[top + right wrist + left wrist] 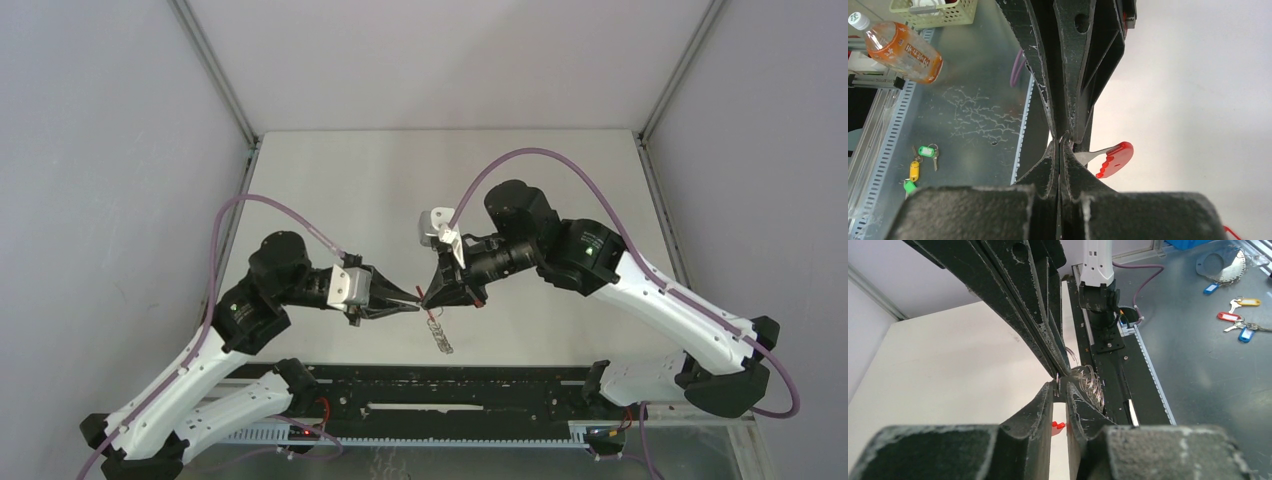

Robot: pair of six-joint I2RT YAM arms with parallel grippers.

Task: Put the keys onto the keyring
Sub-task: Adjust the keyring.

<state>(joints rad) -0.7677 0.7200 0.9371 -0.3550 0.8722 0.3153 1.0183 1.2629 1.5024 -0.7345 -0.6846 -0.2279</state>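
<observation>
Meeting the left gripper (414,303) tip to tip at the keyring (1088,382), the right gripper (429,298) clamps it; the left's hold I cannot tell; thin linked metal rings dangle below the fingertips

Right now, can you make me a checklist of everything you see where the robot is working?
Surface: plain pale tabletop.
Job's things: coil of thin silvery metal rings at the meeting fingertips. Small silvery linked rings trail from them. Flat red plastic piece with a silvery stem sits beside the right fingers.
Clutter: nothing seen on the tabletop.
Grippers: left gripper has its tips nearly together, grip unclear. Right gripper is shut. They meet tip to tip.
Cables: purple cables loop over both arms.
Surroundings: grey walls. Off the table are an orange drink bottle, a green mesh basket and keys with coloured tags.
</observation>
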